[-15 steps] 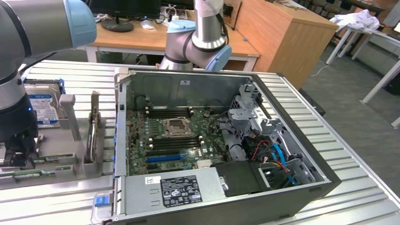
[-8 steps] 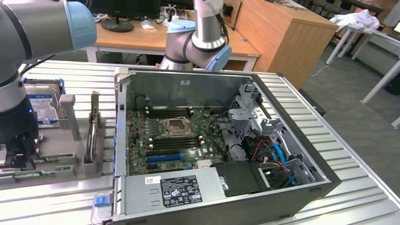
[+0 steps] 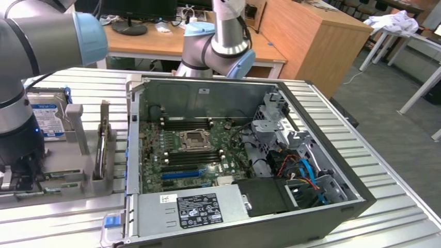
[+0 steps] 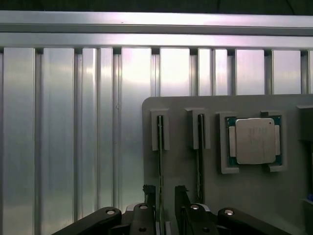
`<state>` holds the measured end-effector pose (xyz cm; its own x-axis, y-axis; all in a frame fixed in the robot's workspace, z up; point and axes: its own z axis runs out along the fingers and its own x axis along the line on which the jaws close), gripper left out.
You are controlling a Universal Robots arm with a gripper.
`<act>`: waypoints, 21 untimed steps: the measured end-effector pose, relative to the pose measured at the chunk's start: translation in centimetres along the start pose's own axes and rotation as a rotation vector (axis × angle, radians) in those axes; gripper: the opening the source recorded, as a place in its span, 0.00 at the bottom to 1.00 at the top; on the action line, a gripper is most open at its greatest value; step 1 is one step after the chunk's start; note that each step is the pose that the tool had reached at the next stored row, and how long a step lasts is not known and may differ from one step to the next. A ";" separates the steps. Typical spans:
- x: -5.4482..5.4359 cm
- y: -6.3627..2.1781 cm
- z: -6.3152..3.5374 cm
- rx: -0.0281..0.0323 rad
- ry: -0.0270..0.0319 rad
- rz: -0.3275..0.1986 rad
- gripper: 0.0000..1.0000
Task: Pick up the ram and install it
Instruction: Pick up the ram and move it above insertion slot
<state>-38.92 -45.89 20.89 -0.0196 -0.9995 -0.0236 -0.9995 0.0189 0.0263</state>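
Downward-pointing hand (image 4: 165,190), fingers (image 4: 149,196) spread, straddles the upright ram (image 4: 160,161) in its holder (image 4: 177,166).

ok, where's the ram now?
Wrist view: the ram stands edge-on in the end slot of the grey holder, between the open jaws of the gripper, beside a second stick and the CPU.

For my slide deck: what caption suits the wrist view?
Open pincer straddles an edge-on thin green ram stick in a grey holder, near a silver square processor chip.
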 end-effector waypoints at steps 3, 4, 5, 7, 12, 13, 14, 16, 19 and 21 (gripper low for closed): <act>0.0 0.00 0.18 -0.0002 0.0002 0.000 0.30; 0.0 0.00 0.19 -0.0002 0.0002 0.000 0.30; 0.0 0.00 0.19 -0.0001 0.0003 0.000 0.30; 0.0 -0.40 0.20 0.0000 0.0001 0.000 0.30; 0.1 -1.43 0.19 0.0000 -0.0006 0.000 0.30; 0.1 -1.58 0.18 -0.0001 -0.0007 0.000 0.30; 0.1 -1.68 0.19 0.0000 -0.0009 0.000 0.30; 0.1 -1.79 0.19 0.0000 -0.0021 0.000 0.30; 0.1 -1.85 0.19 -0.0001 -0.0048 -0.001 0.30; 0.2 -1.87 0.18 -0.0001 -0.0048 -0.001 0.30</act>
<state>-37.06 -46.09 20.66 -0.0190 -0.9994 -0.0284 -0.9995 0.0182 0.0264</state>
